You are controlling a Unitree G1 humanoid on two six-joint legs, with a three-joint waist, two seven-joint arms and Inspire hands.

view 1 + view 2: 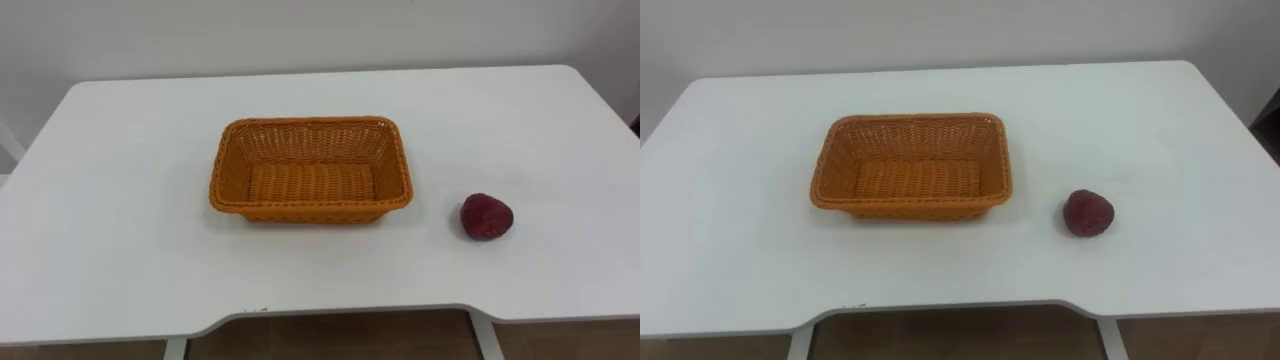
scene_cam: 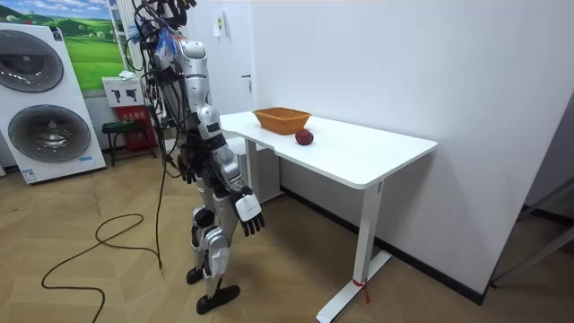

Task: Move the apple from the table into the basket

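A dark red apple (image 1: pixel 487 216) lies on the white table (image 1: pixel 120 220), a short way to the right of an empty orange wicker basket (image 1: pixel 310 182) and apart from it. In the room view the apple (image 2: pixel 304 136) and the basket (image 2: pixel 282 118) sit near the table's end closest to me. I stand upright on the wooden floor a step back from the table's front edge, arms hanging down. My right hand (image 2: pixel 250 215) hangs low at my side with relaxed fingers, holding nothing. My left hand (image 2: pixel 184 167) shows dark beside my hip.
A white wall runs behind the table (image 2: pixel 377 157). Washing machines (image 2: pixel 40 99) and a small stool (image 2: pixel 121 133) stand behind me at the room view's left. The table's front edge has a curved cut-out (image 1: pixel 330 318) before me.
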